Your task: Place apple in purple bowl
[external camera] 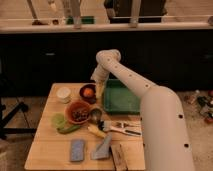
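Wooden table (49,150) before dark cabinets | apple (88,92) lies inside purple bowl (82,95), at 12 o'clock from orange bowl (68,111) | gripper (99,89) just beside purple bowl at its 3 o'clock, empty, whether open or closed cannot be told | placement appears done; only clearing the arm seems left

The arm (159,107) is smooth, off-white and tubular, built of thick rounded segments joined by bulbous elbows; a few small dark dots mark the broad lower segment. It tapers to the pale yellowish gripper (100,90), which sits just beside the purple bowl (82,93)
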`<control>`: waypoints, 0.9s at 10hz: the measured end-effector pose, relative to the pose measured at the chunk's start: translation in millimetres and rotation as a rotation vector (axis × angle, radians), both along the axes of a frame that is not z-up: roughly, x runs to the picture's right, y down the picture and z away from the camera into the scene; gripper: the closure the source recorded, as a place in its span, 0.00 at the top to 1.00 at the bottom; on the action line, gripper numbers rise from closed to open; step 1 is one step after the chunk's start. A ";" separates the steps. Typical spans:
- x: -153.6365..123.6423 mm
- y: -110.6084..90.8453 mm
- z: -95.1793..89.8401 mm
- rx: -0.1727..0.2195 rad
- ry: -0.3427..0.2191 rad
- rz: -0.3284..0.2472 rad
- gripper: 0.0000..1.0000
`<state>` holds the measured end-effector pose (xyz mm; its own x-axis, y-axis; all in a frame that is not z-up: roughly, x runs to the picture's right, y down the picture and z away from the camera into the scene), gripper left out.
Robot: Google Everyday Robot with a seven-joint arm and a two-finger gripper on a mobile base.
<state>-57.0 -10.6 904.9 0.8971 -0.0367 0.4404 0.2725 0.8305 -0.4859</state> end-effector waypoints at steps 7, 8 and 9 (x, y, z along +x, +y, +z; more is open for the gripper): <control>0.4 -3.6 -1.3 0.011 -0.009 0.011 0.80; 0.9 -4.2 -1.7 0.017 -0.010 0.014 0.80; 1.6 -4.7 -2.0 0.020 -0.007 0.019 0.80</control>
<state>-55.4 -15.3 902.9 0.8945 -0.0286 0.4461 0.2599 0.8452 -0.4671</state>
